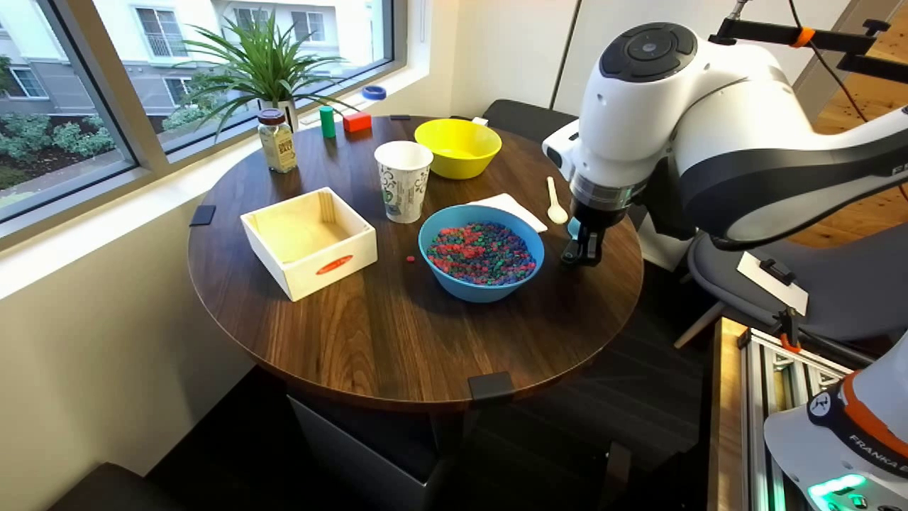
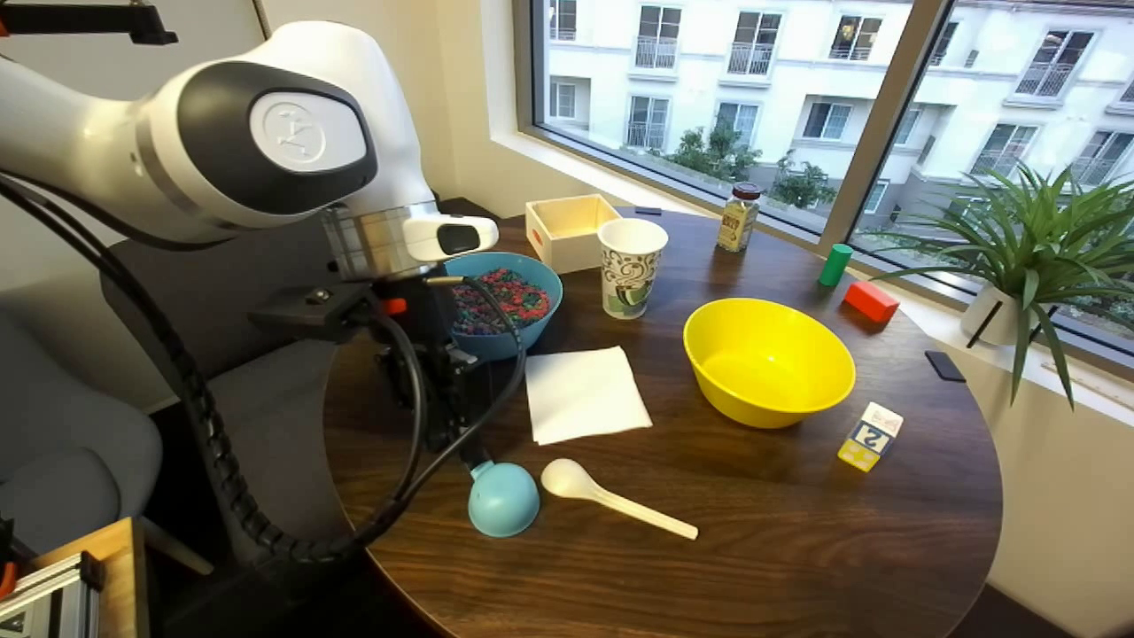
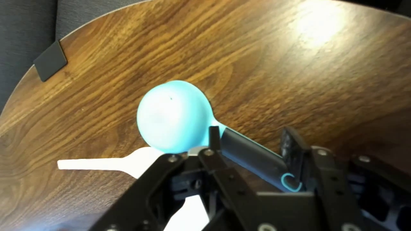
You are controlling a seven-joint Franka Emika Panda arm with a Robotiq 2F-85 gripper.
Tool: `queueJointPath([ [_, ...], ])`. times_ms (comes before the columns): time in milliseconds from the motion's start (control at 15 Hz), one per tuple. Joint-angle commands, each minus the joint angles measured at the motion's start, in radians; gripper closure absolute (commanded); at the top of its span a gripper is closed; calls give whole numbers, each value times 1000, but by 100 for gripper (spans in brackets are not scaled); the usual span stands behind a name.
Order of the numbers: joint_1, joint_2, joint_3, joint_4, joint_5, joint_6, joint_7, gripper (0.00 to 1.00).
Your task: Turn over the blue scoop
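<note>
The light-blue scoop lies on the table with its cup (image 3: pixel 173 115) dome side up and its dark-covered handle (image 3: pixel 253 154) pointing away to the lower right in the wrist view. Its cup also shows in both exterior views (image 2: pixel 503 500) (image 1: pixel 574 226), partly hidden by the gripper in one of them. My gripper (image 3: pixel 252 140) points down over the handle with its fingers apart, one near the cup's neck and one near the handle's end. It also shows low over the table in an exterior view (image 1: pixel 583 254). I cannot tell whether the fingers touch the handle.
A white spoon (image 2: pixel 611 498) lies beside the scoop's cup. A blue bowl of colourful bits (image 1: pixel 482 289), a white napkin (image 2: pixel 586 394), a yellow bowl (image 2: pixel 769 399), a paper cup (image 2: pixel 631 266) and a wooden box (image 1: pixel 333 266) stand farther off. The table edge (image 3: pixel 106 17) is near.
</note>
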Motion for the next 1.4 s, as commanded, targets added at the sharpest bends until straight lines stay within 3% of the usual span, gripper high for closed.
queueJointPath([
  [0, 1, 21, 1, 14, -29, -7, 27, 51],
  [133, 1, 23, 0, 16, -33, -8, 28, 50],
  [200, 1, 24, -2, 17, -28, -4, 23, 25],
  [333, 0, 25, -4, 20, -30, 3, 24, 23],
  [533, 1, 32, -6, 34, -30, 9, 21, 1],
  [1333, 17, 145, -1, 127, -71, -23, 103, 0],
])
